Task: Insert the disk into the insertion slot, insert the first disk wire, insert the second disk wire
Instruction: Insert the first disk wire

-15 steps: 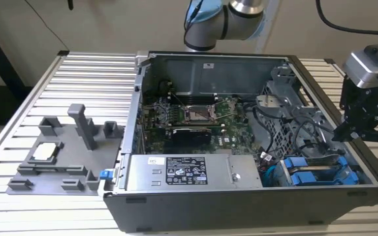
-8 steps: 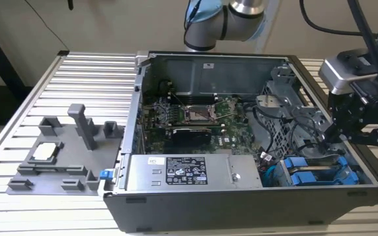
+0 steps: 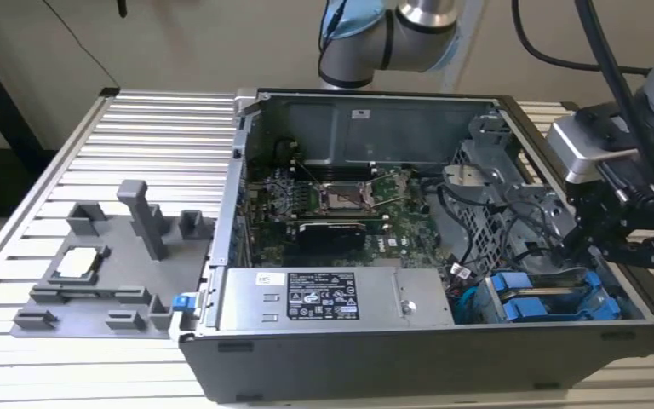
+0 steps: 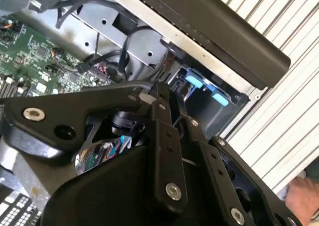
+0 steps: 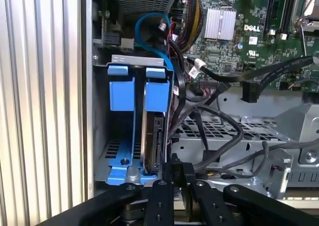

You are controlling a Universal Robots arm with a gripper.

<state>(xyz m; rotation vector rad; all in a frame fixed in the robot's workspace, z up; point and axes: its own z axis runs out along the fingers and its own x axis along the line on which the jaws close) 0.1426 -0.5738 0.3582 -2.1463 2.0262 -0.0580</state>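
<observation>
Desk (image 3: 157, 119): ribbed silver aluminium slats. Wall (image 3: 214, 43): plain pale beige, behind desk. Black upright post (image 3: 0, 94): exterior view's left.

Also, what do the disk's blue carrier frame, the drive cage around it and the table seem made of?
The blue carrier frame looks like moulded plastic: uniform bright colour, soft sheen. The drive cage seems bare sheet metal: dull grey, folded edges. The table is probably extruded aluminium: pale, matte, parallel ribs.
</observation>
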